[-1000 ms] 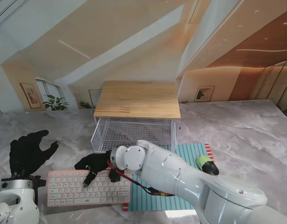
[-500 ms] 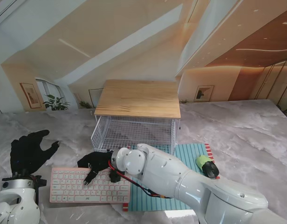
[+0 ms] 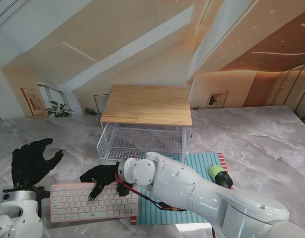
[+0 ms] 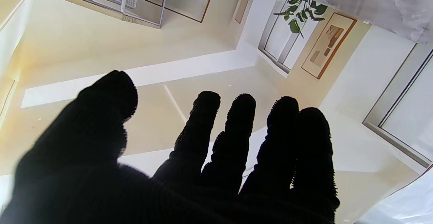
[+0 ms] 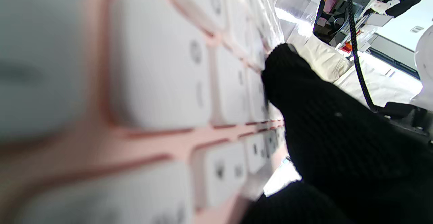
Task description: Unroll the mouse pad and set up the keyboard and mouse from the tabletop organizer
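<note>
One hand (image 3: 100, 178) on keyboard (image 3: 93, 202)

The keyboard (image 3: 93, 202) is pink with white keys, and the mouse pad (image 3: 198, 163) has teal stripes with a red edge. The mouse (image 3: 219, 175) is bright green and black, and both hands, left (image 3: 31, 161) and right (image 3: 104, 177), are black. The organizer (image 3: 145, 124) has a light wood top and a white wire basket, and the desk (image 3: 261, 144) looks like grey marble.

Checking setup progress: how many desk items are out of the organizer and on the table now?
2. The keyboard lies nearest me on the left, under the right hand; the mouse sits on the mouse pad, right. The arm may hide others.
</note>
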`<state>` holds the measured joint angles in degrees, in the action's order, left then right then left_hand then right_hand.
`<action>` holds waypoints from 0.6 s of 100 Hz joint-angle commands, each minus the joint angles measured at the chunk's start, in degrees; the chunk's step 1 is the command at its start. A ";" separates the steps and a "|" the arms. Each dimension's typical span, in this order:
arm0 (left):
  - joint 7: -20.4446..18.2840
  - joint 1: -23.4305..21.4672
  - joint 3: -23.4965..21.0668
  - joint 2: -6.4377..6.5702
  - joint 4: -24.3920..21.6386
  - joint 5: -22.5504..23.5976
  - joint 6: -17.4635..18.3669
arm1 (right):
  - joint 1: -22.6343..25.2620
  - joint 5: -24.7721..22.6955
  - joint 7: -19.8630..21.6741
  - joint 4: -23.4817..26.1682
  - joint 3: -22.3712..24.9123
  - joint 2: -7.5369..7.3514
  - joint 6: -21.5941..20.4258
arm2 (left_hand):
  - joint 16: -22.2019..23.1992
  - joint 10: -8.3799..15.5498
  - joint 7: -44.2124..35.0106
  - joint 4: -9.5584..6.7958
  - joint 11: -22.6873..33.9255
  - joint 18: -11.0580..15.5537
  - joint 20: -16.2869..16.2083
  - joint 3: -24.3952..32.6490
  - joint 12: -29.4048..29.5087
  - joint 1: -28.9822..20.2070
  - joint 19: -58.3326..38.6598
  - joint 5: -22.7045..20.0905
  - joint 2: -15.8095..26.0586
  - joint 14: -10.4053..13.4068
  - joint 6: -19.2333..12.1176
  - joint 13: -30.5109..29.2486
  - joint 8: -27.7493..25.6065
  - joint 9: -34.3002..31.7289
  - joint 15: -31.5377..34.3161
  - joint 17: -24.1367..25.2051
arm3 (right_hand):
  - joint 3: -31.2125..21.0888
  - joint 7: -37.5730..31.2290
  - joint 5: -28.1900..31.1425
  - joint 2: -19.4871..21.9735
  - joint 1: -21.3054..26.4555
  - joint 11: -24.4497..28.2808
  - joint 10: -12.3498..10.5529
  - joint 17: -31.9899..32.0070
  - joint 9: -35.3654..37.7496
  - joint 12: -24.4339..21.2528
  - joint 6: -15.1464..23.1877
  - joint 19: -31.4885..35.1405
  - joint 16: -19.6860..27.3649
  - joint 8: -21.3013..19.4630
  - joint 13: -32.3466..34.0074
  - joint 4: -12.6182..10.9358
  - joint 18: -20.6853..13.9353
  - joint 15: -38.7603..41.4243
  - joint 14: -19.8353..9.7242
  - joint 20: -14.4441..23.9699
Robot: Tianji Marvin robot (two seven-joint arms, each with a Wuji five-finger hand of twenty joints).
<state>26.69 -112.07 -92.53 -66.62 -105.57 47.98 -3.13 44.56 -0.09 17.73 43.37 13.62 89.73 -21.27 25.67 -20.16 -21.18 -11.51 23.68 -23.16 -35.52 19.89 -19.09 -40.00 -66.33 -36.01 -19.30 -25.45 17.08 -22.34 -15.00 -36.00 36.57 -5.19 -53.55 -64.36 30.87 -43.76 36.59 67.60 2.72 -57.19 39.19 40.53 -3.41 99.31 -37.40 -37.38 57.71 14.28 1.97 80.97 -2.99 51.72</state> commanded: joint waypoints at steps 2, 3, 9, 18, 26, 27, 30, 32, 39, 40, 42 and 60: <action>-0.56 -0.26 0.17 -0.19 -0.24 -0.17 0.09 | 1.86 -0.36 2.58 -1.66 -1.66 -0.13 -0.32 | -0.53 0.68 0.85 -1.60 -0.26 2.13 0.64 -1.07 0.59 0.81 0.63 0.34 0.99 0.37 0.29 1.47 0.56 1.64 0.25 0.99 | -8.35 -3.48 1.14 1.83 7.87 0.05 -0.24 -0.92 -0.86 -0.59 8.58 1.68 1.68 -0.40 -0.13 -2.94 -2.12 -1.88 0.19 -1.48; -0.55 -0.27 0.16 -0.19 -0.24 -0.16 0.10 | 1.80 -0.28 2.84 -1.74 -1.74 -0.09 -0.34 | -0.53 0.69 0.84 -1.60 -0.26 2.13 0.64 -1.06 0.59 0.78 0.63 0.32 1.00 0.36 0.27 1.43 0.56 1.64 0.27 0.99 | -8.33 -3.44 1.10 1.90 7.88 0.03 -0.19 -0.92 -0.88 -0.60 8.54 1.69 1.68 -0.38 -0.16 -2.95 -2.12 -1.89 0.20 -1.49; -0.50 -0.31 0.11 -0.21 -0.25 -0.19 0.15 | 1.58 -0.20 3.62 -2.37 -2.10 0.20 -0.76 | -0.54 0.71 0.85 -1.59 -0.28 2.15 0.65 -1.08 0.59 0.77 0.64 0.36 1.00 0.43 0.28 1.51 0.56 1.71 0.24 0.99 | -8.23 -3.41 1.06 1.98 7.98 -0.03 -0.14 -0.92 -0.94 -0.60 8.45 1.69 1.69 -0.38 -0.19 -2.96 -2.13 -1.90 0.22 -1.50; -0.36 -0.35 0.05 -0.22 -0.22 -0.17 0.24 | 1.44 0.25 4.85 -3.13 -2.34 0.62 -1.00 | -0.53 0.62 0.84 -1.59 -0.26 2.16 0.65 -1.07 0.59 0.75 0.64 0.34 1.01 0.38 0.35 1.47 0.56 1.65 0.27 0.99 | -8.07 -3.44 1.17 2.41 8.58 -0.02 0.08 -0.99 -0.88 -0.52 7.84 1.60 1.72 -0.43 -0.11 -3.04 -2.35 -1.89 0.23 -1.61; -0.32 -0.42 0.01 -0.24 -0.25 -0.21 0.26 | 1.34 0.47 5.60 -3.68 -2.52 0.94 -1.01 | -0.53 0.71 0.86 -1.59 -0.24 2.17 0.65 -1.10 0.58 0.85 0.63 0.33 1.01 0.38 0.30 1.50 0.57 1.65 0.28 0.99 | -7.96 -3.35 1.14 2.52 8.68 -0.02 0.21 -1.13 -0.76 -0.52 7.53 1.56 1.72 -0.39 -0.01 -3.11 -2.45 -1.86 0.31 -1.68; -0.31 -0.43 0.01 -0.24 -0.25 -0.21 0.26 | 1.30 0.54 5.82 -3.73 -2.56 0.97 -0.99 | -0.53 0.71 0.87 -1.60 -0.24 2.17 0.65 -1.07 0.58 0.79 0.63 0.34 1.02 0.33 0.34 1.49 0.57 1.66 0.28 0.99 | -7.94 -3.34 1.12 2.59 8.65 -0.05 0.22 -1.16 -0.81 -0.53 7.50 1.55 1.72 -0.38 -0.02 -3.12 -2.47 -1.86 0.30 -1.69; -0.28 -0.44 0.00 -0.24 -0.25 -0.20 0.27 | 1.19 0.85 6.52 -3.84 -2.64 1.04 -0.85 | -0.52 0.75 0.90 -1.58 -0.24 2.17 0.66 -1.11 0.57 0.81 0.63 0.40 1.03 0.36 0.30 1.50 0.59 1.67 0.29 0.99 | -7.82 -3.26 0.97 2.69 8.61 -0.12 0.25 -1.21 -0.95 -0.55 7.31 1.52 1.73 -0.36 -0.09 -3.14 -2.53 -1.87 0.26 -1.73; -0.26 -0.45 0.00 -0.24 -0.24 -0.19 0.28 | 1.17 1.05 6.82 -3.90 -2.65 1.08 -0.73 | -0.53 0.80 0.87 -1.58 -0.25 2.17 0.66 -1.10 0.58 0.77 0.63 0.33 1.01 0.38 0.32 1.53 0.57 1.71 0.28 0.99 | -7.80 -3.21 0.88 2.70 8.64 -0.13 0.28 -1.22 -1.00 -0.54 7.22 1.51 1.72 -0.34 -0.11 -3.17 -2.55 -1.86 0.25 -1.75; -0.25 -0.48 0.00 -0.25 -0.25 -0.22 0.28 | 1.23 1.22 7.02 -4.10 -2.64 1.21 -0.47 | -0.54 0.71 0.86 -1.59 -0.28 2.17 0.66 -1.11 0.59 0.79 0.63 0.34 1.00 0.37 0.29 1.53 0.57 1.71 0.27 0.99 | -7.63 -3.11 0.78 2.54 8.44 -0.14 0.41 -1.27 -1.07 -0.53 6.97 1.50 1.70 -0.29 -0.08 -3.21 -2.60 -1.78 0.36 -1.78; -0.25 -0.48 0.01 -0.25 -0.25 -0.22 0.28 | 1.24 1.19 7.03 -4.10 -2.65 1.21 -0.44 | -0.54 0.71 0.85 -1.59 -0.29 2.17 0.66 -1.09 0.59 0.77 0.63 0.31 1.02 0.36 0.30 1.54 0.57 1.72 0.26 0.99 | -7.63 -3.04 0.70 2.55 8.40 -0.19 0.43 -1.27 -1.15 -0.57 6.93 1.50 1.71 -0.25 -0.13 -3.24 -2.61 -1.80 0.36 -1.79; -0.24 -0.49 0.01 -0.25 -0.25 -0.22 0.27 | 1.23 1.12 7.02 -4.09 -2.70 1.21 -0.39 | -0.53 0.78 0.86 -1.58 -0.25 2.17 0.66 -1.12 0.58 0.81 0.63 0.33 0.98 0.40 0.30 1.49 0.57 1.65 0.29 0.99 | -7.55 -2.93 0.54 2.50 8.15 -0.29 0.47 -1.21 -1.35 -0.61 6.85 1.46 1.73 -0.20 -0.35 -3.29 -2.63 -1.89 0.33 -1.81; -0.29 -0.47 0.06 -0.24 -0.23 -0.23 0.25 | 1.56 -0.40 5.25 -3.39 -2.88 0.80 -0.28 | -0.53 0.66 0.84 -1.61 -0.27 2.20 0.68 -1.04 0.59 0.80 0.65 0.30 0.94 0.35 0.27 1.48 0.56 1.66 0.29 1.00 | -8.09 0.53 -0.88 0.82 3.00 -2.33 0.19 4.28 -4.68 -1.36 5.59 -2.28 3.60 1.17 -4.36 -3.89 -0.01 -8.00 2.03 -2.45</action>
<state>27.07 -112.26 -92.63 -66.66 -105.59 47.87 -3.07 44.91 0.42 22.80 39.70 11.39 91.02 -21.75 25.67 -20.15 -21.18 -11.51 23.68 -23.04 -35.51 19.89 -19.09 -40.00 -66.33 -36.01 -19.30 -25.43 17.08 -22.34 -15.00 -36.01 36.57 -5.13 -53.37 -63.63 30.85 -43.70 34.17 66.06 4.12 -54.79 36.88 39.90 -6.33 97.79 -36.27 -36.85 56.00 14.45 2.13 78.04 -2.11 50.90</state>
